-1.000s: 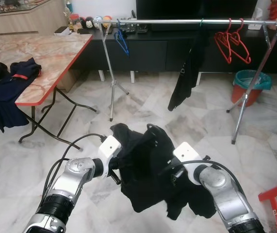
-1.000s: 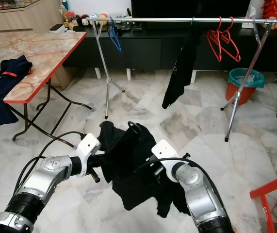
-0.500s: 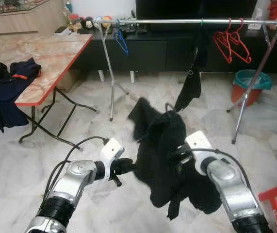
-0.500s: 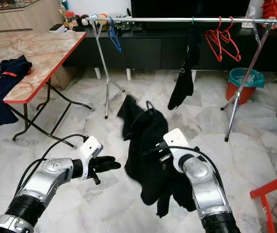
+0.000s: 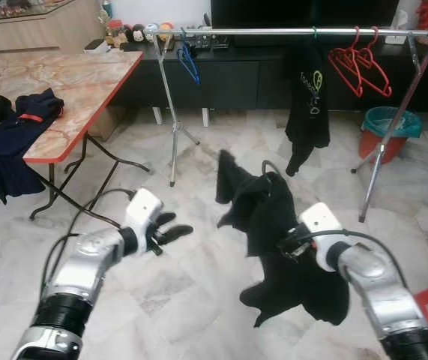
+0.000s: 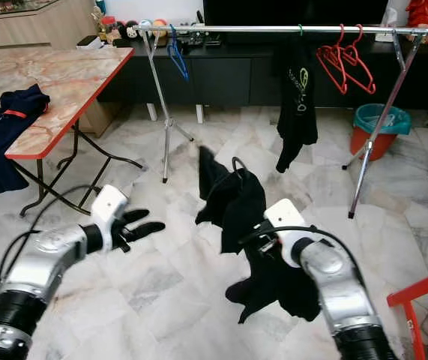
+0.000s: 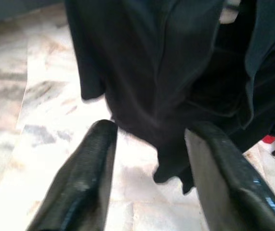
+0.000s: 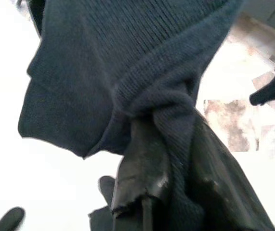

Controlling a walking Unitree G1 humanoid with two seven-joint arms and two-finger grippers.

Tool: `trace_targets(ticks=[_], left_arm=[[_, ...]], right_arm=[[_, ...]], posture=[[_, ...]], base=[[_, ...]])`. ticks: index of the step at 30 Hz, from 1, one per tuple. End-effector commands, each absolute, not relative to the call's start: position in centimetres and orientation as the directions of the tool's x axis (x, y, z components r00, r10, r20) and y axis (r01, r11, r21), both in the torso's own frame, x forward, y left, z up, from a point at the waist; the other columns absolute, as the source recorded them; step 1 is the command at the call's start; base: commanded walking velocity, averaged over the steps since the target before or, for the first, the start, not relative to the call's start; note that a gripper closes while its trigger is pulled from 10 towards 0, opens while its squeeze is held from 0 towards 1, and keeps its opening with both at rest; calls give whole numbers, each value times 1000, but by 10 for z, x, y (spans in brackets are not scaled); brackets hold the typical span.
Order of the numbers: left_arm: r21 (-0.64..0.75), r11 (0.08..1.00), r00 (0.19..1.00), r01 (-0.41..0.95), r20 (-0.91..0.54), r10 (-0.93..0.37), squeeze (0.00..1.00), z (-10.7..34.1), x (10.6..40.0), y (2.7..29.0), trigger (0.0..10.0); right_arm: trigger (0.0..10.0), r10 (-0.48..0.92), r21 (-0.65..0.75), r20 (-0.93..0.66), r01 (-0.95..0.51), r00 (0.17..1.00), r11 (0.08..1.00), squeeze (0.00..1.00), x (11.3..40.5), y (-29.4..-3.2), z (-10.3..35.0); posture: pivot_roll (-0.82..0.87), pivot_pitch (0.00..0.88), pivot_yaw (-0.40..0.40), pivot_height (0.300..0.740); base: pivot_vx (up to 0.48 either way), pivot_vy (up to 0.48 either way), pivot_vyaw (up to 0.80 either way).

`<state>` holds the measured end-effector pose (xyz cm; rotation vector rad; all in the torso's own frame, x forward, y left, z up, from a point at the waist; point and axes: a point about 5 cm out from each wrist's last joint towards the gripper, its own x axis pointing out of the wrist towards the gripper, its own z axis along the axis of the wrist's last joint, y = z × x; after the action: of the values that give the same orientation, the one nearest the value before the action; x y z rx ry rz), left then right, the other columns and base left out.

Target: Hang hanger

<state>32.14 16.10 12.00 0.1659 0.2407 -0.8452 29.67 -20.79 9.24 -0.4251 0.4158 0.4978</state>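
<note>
Right hand (image 6: 264, 238) lifts a black garment (image 6: 237, 201) on a hanger.

Its fingers (image 8: 144, 178) are pinched on the bunched cloth, which droops below the hand over the marble floor (image 5: 199, 300); a hanger hook (image 5: 267, 166) pokes out of the top of the bundle. The left hand (image 5: 170, 231) hovers beside it, fingers spread, gripping nothing. Beyond both, a rail (image 5: 273, 32) carries a black shirt (image 5: 309, 97), red hangers (image 5: 360, 66) and a blue hanger (image 5: 188, 66).

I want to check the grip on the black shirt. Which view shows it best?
The right wrist view: the right gripper pinches bunched fabric of the black shirt close up. The eye views show the whole shirt hanging; the left wrist view shows its folds beyond the open left gripper.
</note>
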Motion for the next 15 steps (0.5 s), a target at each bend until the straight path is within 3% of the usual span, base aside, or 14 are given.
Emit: trace_targets(ticks=[1, 4, 5, 6, 7, 12, 13, 14, 15], left_arm=[[56, 618, 606, 784, -287, -742, 1000, 124, 318, 161, 10000], [67, 576, 566, 815, -309, -764, 1000, 125, 315, 162, 10000], [69, 554, 544, 830, -321, -775, 718, 125, 314, 162, 10000], [69, 554, 544, 830, -321, -775, 718, 125, 314, 162, 10000], [81, 518, 512, 852, -332, -792, 0, 126, 313, 161, 10000], [102, 403, 413, 910, -336, -847, 0, 135, 309, 148, 10000], [85, 361, 367, 929, -346, -863, 145, 136, 307, 144, 10000], [70, 332, 335, 941, -349, -875, 145, 137, 305, 141, 10000], [58, 303, 304, 951, -350, -886, 1000, 137, 302, 139, 10000]], right_arm=[[10000, 441, -294, -460, -601, 771, 743, 0, 296, -203, 98], [10000, 500, -290, -502, -682, 706, 671, 0, 290, -215, 102], [10000, 530, -283, -530, -727, 663, 626, 0, 286, -219, 104], [10000, 530, -283, -530, -727, 663, 626, 0, 286, -219, 104], [10000, 560, -275, -558, -773, 612, 572, 0, 281, -223, 105], [10000, 577, -278, -604, -824, 549, 493, 0, 277, -231, 107], [10000, 578, -280, -606, -826, 547, 489, 0, 278, -232, 109], [10000, 582, -280, -604, -829, 544, 484, 0, 278, -232, 110], [10000, 589, -280, -602, -833, 539, 476, 0, 279, -231, 111]], posture=[[-2, 0, 79, 740], [-5, 0, 79, 740], [-7, 0, 78, 740], [-7, 0, 78, 740], [-7, 0, 78, 740], [-4, 0, 81, 740], [-4, 0, 81, 740], [-4, 0, 81, 740], [-4, 0, 85, 740]], base=[[0, 0, 0], [0, 0, 0], [0, 0, 0], [0, 0, 0], [0, 0, 0], [0, 0, 0], [0, 0, 0], [0, 0, 0], [0, 0, 0]])
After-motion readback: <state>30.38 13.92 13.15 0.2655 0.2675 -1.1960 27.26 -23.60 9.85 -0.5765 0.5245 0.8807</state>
